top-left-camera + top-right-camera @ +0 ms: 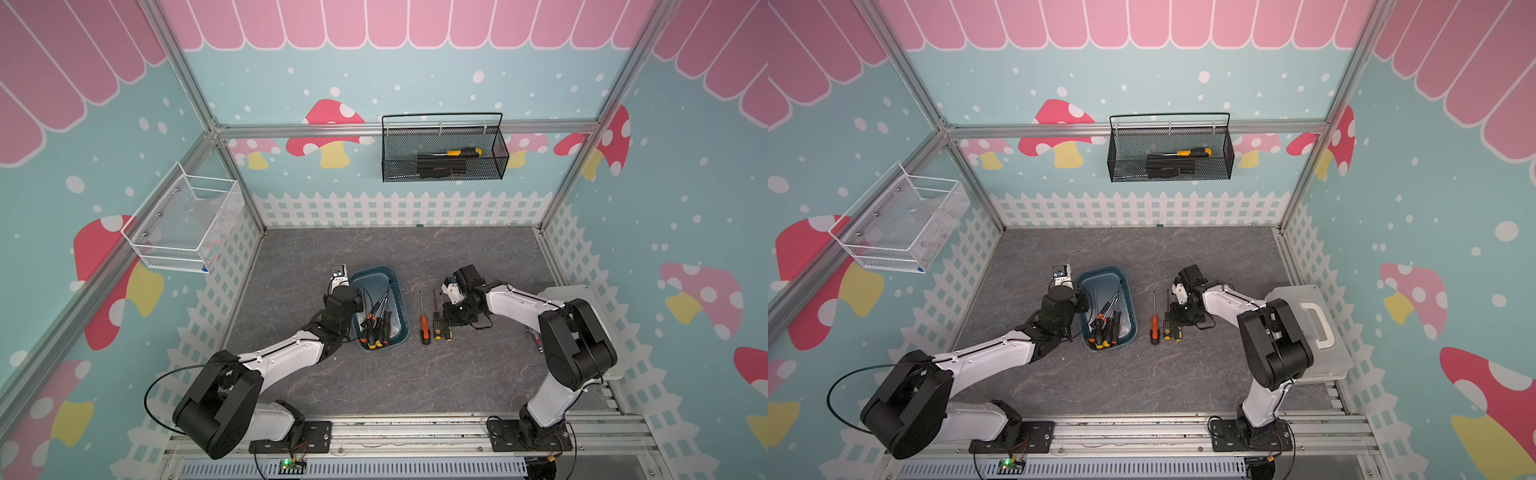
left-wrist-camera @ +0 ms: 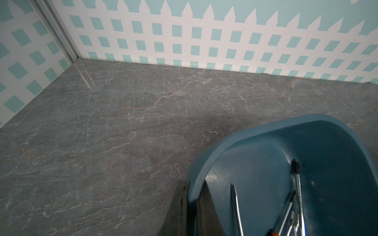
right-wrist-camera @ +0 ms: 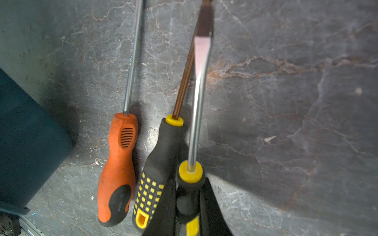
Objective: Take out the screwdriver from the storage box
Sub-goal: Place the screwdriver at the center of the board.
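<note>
Low in frame, left gripper clamps the rim of the shallow teal-blue plastic storage box, likely to steady it, as right gripper clenches a black-and-yellow-handled flat screwdriver.

In storage box: screwdrivers; right of box, three more screwdrivers side by side.

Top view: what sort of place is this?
Probably a staged robot test cell, not a workshop: aluminium frame with printed mushroom walls, two arms bolted to a rail, storage box of screwdrivers.
</note>
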